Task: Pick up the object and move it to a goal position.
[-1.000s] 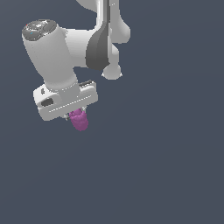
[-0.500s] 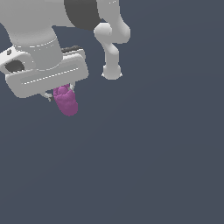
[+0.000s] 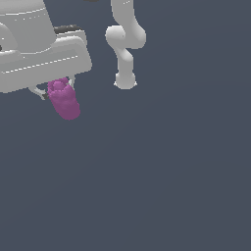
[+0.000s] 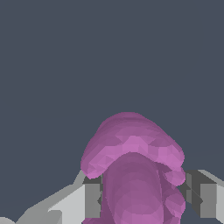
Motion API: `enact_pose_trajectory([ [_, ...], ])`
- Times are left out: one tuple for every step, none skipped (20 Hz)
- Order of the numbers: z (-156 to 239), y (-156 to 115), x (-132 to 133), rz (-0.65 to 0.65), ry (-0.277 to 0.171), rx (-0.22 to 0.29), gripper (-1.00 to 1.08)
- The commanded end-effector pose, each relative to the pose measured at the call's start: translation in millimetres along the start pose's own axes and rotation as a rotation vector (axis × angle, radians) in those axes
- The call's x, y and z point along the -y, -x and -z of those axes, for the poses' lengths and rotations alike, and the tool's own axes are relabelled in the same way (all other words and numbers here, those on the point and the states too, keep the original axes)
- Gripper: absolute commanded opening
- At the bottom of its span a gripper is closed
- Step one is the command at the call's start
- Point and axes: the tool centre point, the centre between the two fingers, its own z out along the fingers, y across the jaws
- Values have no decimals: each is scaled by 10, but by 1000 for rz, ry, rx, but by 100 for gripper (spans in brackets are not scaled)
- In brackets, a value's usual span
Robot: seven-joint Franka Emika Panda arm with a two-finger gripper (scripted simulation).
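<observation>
Wrist view shows the gripper (image 4: 140,197) jaws clamped on the lumpy blob (image 4: 133,175); its bumpy, rounded sides could let it slip free mid-carry.

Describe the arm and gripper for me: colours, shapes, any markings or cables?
The arm is glossy white, built of rounded tubular links with bulbous joints. The gripper has a wide white boxy body with a thin pale line along its face. Its fingers are light grey with darker grey pads. No cables or lettering show.
</observation>
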Motion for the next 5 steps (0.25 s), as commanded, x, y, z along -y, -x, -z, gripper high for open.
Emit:
enact_pose_trajectory([
  [52,2,-11,0,-1,1,-100],
  [62,2,-14,0,-1,1,-100],
  [67,1,-16,0,-1,1,-100],
  [67,-1,-18,0,-1,1,-100],
  [65,-2,-19,0,-1,1,-100],
])
